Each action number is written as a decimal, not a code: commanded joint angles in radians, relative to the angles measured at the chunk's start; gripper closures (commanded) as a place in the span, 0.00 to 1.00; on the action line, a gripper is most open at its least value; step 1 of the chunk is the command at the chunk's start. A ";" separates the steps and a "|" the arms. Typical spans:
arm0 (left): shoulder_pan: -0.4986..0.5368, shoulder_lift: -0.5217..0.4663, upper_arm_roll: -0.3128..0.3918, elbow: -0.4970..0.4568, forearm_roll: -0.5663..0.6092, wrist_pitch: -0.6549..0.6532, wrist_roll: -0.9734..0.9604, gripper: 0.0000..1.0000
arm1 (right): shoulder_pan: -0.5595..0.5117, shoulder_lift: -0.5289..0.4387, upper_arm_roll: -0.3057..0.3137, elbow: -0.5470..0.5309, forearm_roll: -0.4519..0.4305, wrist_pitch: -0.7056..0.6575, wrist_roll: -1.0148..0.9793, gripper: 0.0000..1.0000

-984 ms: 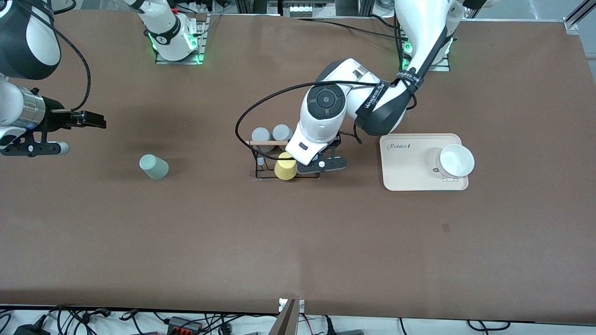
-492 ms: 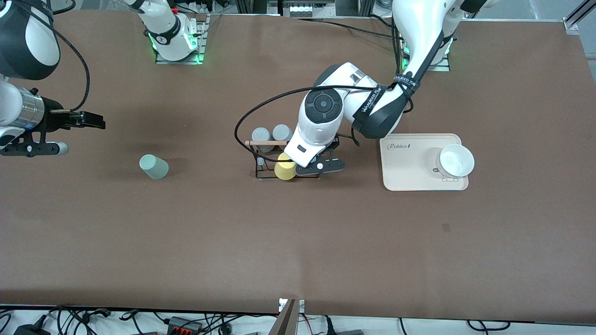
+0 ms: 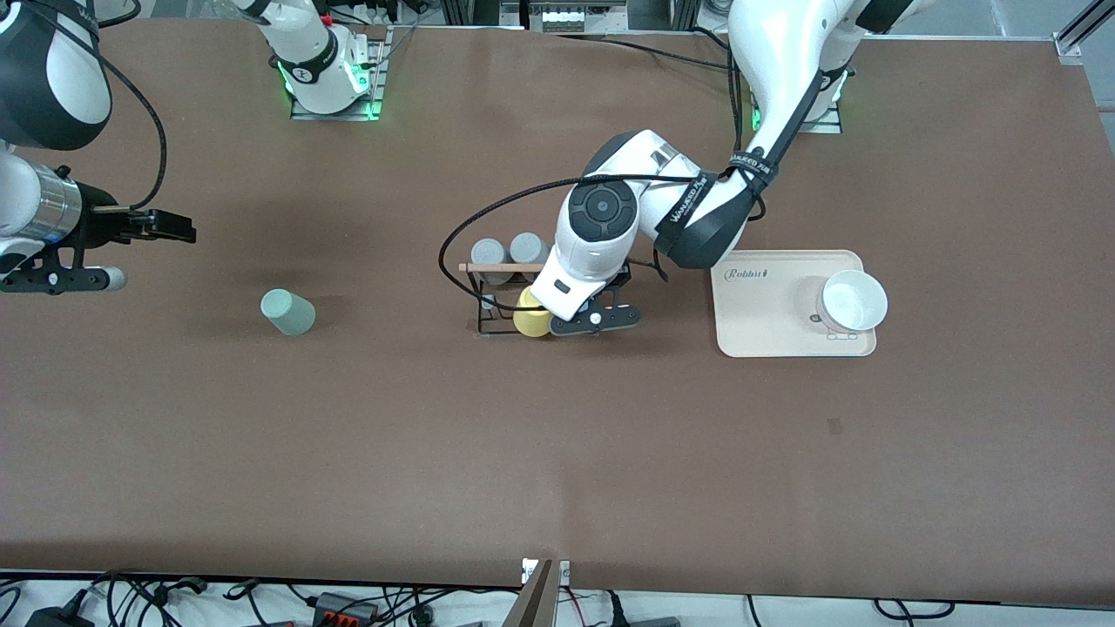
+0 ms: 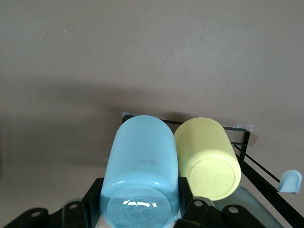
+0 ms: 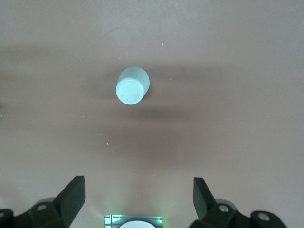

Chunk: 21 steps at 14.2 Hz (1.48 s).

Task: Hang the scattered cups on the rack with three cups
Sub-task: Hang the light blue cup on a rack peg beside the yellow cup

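My left gripper is at the black wire rack, at its end toward the left arm. It is shut on the light blue cup, which is held right beside the yellow cup over the rack's wire frame. In the front view the wrist hides the blue cup. The yellow cup and two grey cups sit on the rack under its wooden rod. The mint green cup stands upside down on the table, also in the right wrist view. My right gripper waits open above the table.
A beige tray with a white bowl lies toward the left arm's end, close to the rack. The left arm's black cable loops over the rack.
My left gripper with the blue cup has shifted slightly toward the yellow cup and down at the rack. The right arm and the mint green cup have not moved.
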 commanded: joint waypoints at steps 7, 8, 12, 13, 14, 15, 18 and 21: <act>-0.009 0.058 0.004 0.034 -0.007 -0.006 0.005 0.53 | -0.001 -0.068 0.000 -0.223 0.011 0.290 -0.015 0.00; -0.009 0.059 0.004 0.034 -0.009 -0.006 0.005 0.33 | -0.001 -0.065 0.002 -0.231 0.013 0.308 -0.015 0.00; -0.006 0.042 -0.002 0.039 -0.010 -0.017 -0.001 0.00 | 0.003 -0.066 0.003 -0.267 0.013 0.353 -0.016 0.00; -0.004 0.030 -0.002 0.040 -0.013 -0.019 -0.001 0.00 | 0.002 -0.073 0.003 -0.265 0.013 0.342 -0.018 0.00; -0.004 0.023 -0.002 0.040 -0.015 -0.023 -0.001 0.00 | 0.002 -0.076 0.003 -0.256 0.013 0.318 -0.024 0.00; -0.004 0.007 -0.002 0.042 -0.015 -0.042 -0.001 0.00 | 0.003 -0.088 0.003 -0.248 0.014 0.290 -0.024 0.00; 0.005 -0.049 -0.002 0.042 -0.013 -0.092 0.002 0.00 | 0.000 -0.105 0.002 -0.215 0.014 0.227 -0.020 0.00; 0.011 -0.126 0.014 0.043 -0.006 -0.154 0.007 0.00 | 0.000 -0.100 0.002 -0.127 0.014 0.106 -0.013 0.00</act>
